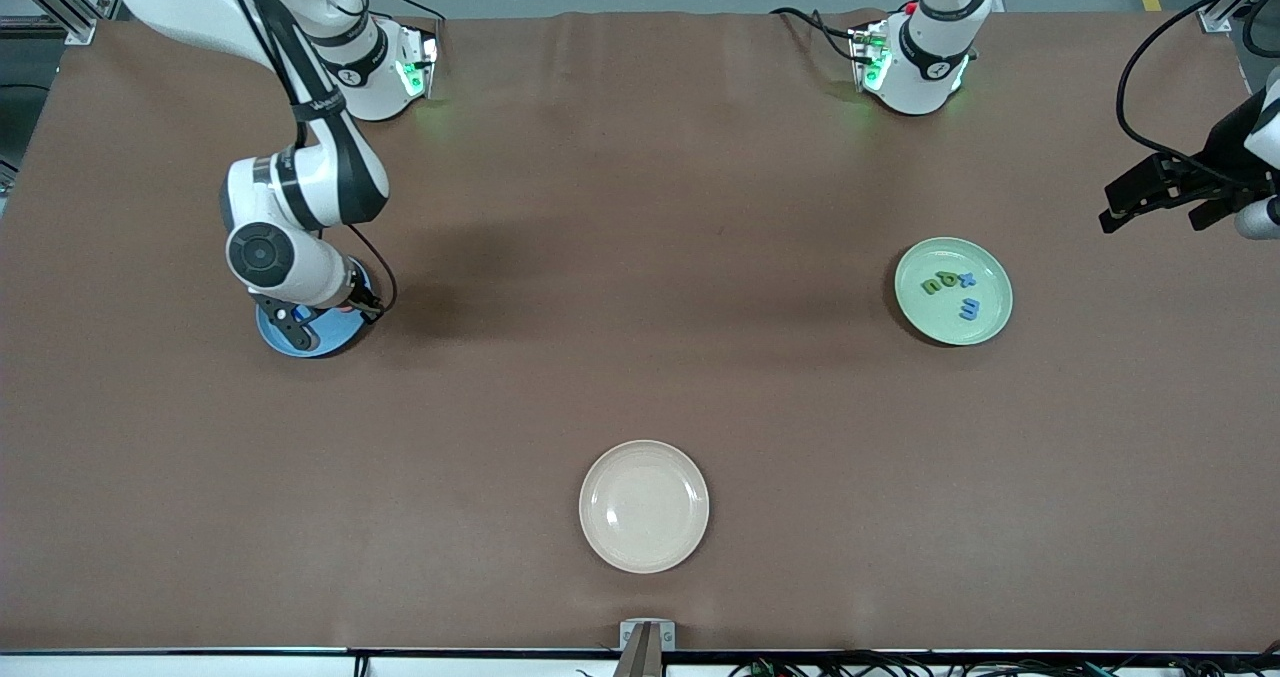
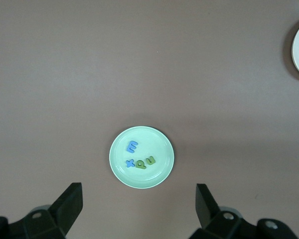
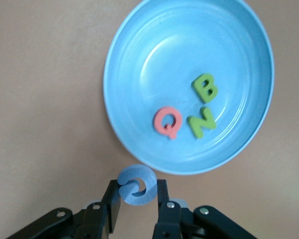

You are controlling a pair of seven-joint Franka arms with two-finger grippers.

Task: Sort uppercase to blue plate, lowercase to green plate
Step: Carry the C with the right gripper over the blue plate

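- Cream-white plate (image 1: 643, 506): found nearest the front camera, midway along the brown surface (image 1: 640, 397), with nothing on it; its edge was also caught in the left wrist view.
- Blue plate (image 1: 300, 339): set toward the right arm's end of the surface, farther from the front camera than the cream-white plate and largely covered by the right arm in the front view. Three capitals were counted in it: pink-red Q (image 3: 167, 122), green N (image 3: 201, 123) and green B (image 3: 205, 87), the N lying between the other two and close to both.
- Right gripper (image 3: 138, 199): recorded low over the rim of the blue plate, jaws closed tight on the blue C/G (image 3: 136, 185), which was held clear of the plate's floor.
- Green plate (image 1: 985, 322): set toward the left arm's end, well apart from the blue plate. Four small letters were counted in it: blue m/w, blue x (image 1: 966, 279), green p/q (image 1: 947, 279) and green u/n (image 1: 929, 285), the last three in a row.
- Left gripper (image 2: 139, 204): noted waiting high above the surface, with the green plate in sight beneath it, jaws spread wide and holding nothing.
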